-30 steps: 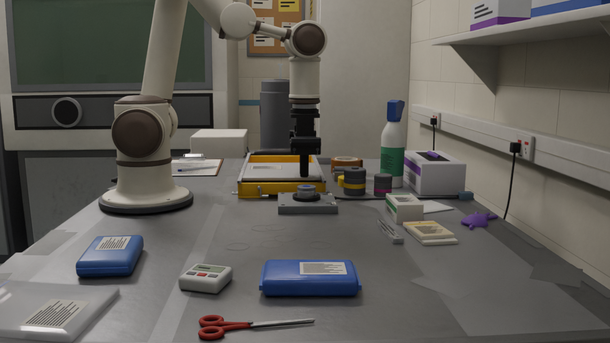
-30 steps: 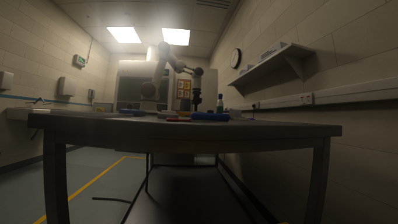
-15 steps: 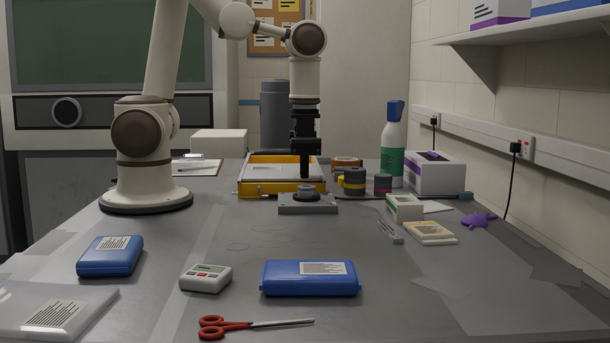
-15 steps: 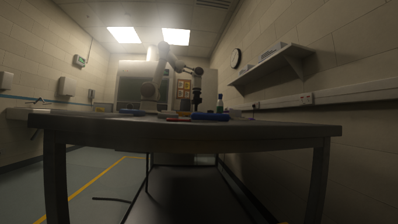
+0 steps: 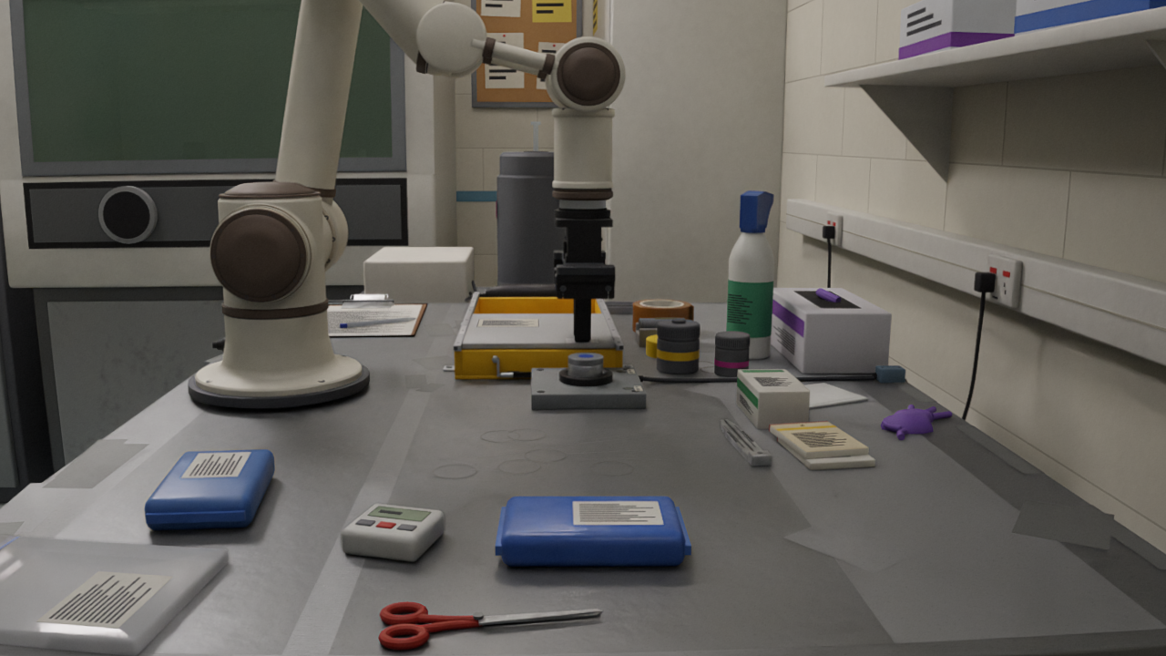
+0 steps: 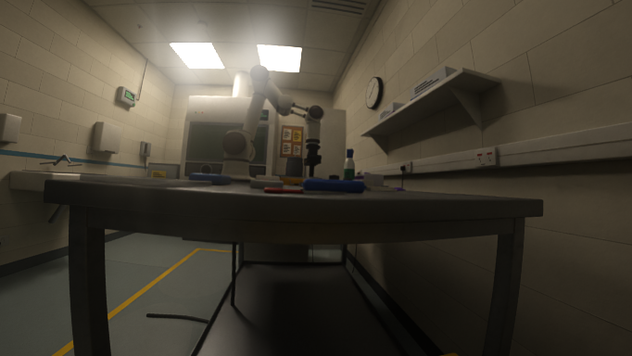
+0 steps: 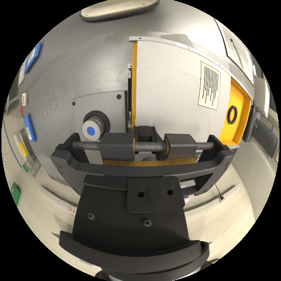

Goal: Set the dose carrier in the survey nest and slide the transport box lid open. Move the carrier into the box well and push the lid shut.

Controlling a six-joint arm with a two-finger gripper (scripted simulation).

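The grey sliding lid [image 5: 534, 330] [image 7: 173, 91] covers most of the yellow transport box [image 5: 534, 359]. A strip of the yellow well [image 7: 237, 115] with a black ring shows at the far end. A small dark lid handle [image 7: 144, 133] stands at the lid's near edge. The dose carrier [image 5: 585, 365] [image 7: 91, 130], a grey puck with a blue dot, sits in the grey survey nest [image 5: 587, 389] in front of the box. My gripper [image 5: 581, 330] [image 7: 149, 145] stands upright over the lid's near right part, closed on the lid handle.
The robot base [image 5: 277, 326] stands left of the box. Tape rolls and weights [image 5: 678, 345], a spray bottle [image 5: 750, 277] and a tissue box [image 5: 828, 326] stand to the right. Blue cases [image 5: 593, 530], a timer [image 5: 393, 530] and scissors [image 5: 481, 622] lie at the front.
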